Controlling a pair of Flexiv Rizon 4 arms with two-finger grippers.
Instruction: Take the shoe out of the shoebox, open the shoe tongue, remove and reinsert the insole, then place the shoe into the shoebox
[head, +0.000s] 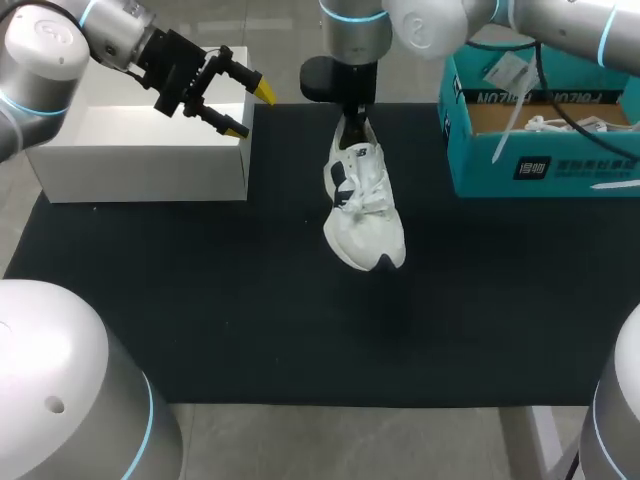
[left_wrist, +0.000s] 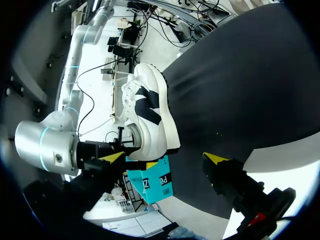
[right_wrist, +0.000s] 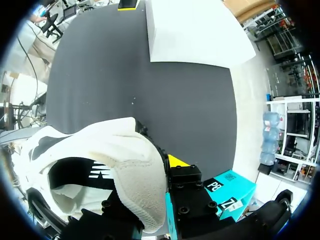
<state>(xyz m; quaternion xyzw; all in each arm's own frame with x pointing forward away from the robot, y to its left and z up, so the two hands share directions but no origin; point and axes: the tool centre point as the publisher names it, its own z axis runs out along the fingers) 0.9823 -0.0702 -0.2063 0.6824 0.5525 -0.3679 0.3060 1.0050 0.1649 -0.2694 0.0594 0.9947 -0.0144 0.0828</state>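
One shoe, white with dark side marks, laces tied. It hangs from the right gripper, toe pointing down and away from it, above the black mat, outside the box. The right gripper clamps the heel: in the right wrist view one yellow tip sits on the outside of the heel wall, and the other finger is hidden by the shoe.

One teal shoebox, open-topped, just beside the right gripper on its outer side. White print and a label patch on its walls, too small to read reliably. Dark logo on the shoe's side.

Left gripper is spread wide with nothing between the fingers, over the near corner of one plain white box, no print on it. The shoe is ahead of the left gripper, well apart.
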